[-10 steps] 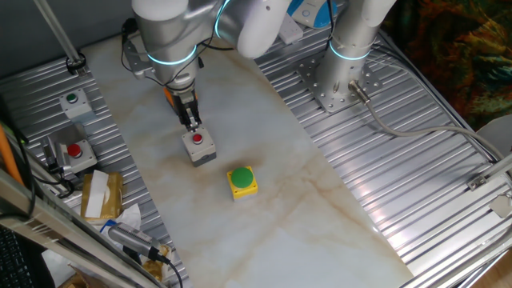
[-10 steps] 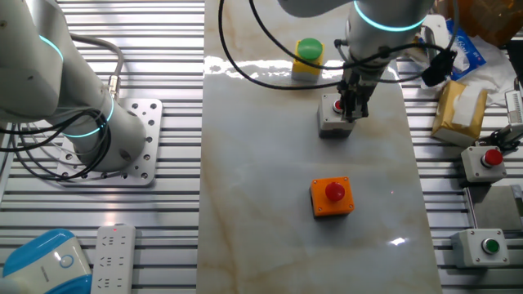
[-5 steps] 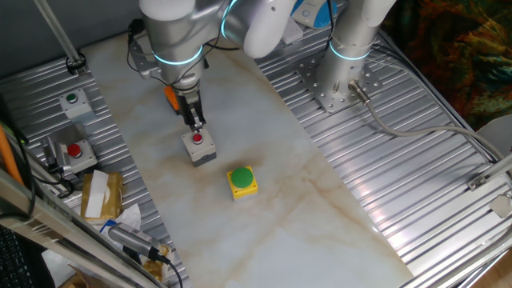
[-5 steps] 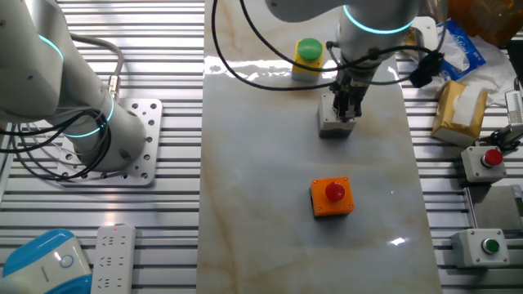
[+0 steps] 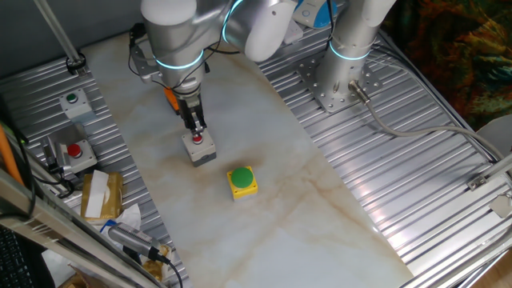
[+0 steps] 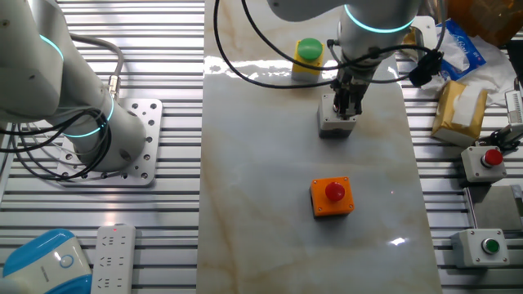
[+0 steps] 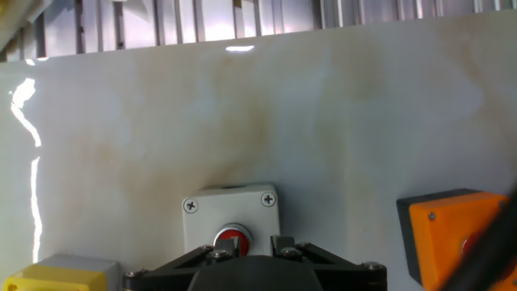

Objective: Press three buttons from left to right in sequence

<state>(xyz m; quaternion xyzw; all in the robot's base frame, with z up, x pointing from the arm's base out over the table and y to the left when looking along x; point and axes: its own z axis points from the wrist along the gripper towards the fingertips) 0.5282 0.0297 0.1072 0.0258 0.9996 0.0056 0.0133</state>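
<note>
The grey box [image 5: 199,149] with a red button stands mid-table, between the orange box [image 6: 332,198] with a red button and the yellow box [image 5: 242,182] with a large green button. My gripper [image 5: 195,128] points down right over the grey box's button and hides it in one fixed view [image 6: 347,104]. In the hand view my gripper [image 7: 257,242] shows a narrow gap between its fingertips. The left fingertip [image 7: 234,242] overlaps the red button [image 7: 229,237] of the grey box [image 7: 230,212]. I cannot tell if it touches. The orange box [image 7: 452,234] and yellow box [image 7: 65,273] flank it.
A pale grey box with a small green button [image 5: 74,102] and a cabled grey box with a red button [image 5: 76,152] sit on the ribbed metal side. A yellowish packet [image 5: 100,194] lies nearby. A second arm's base [image 5: 340,76] stands at the far side.
My gripper has shifted sideways and a little down onto the grey box. In one fixed view it now covers the red button that showed beside it a second ago. The boxes have not moved.
</note>
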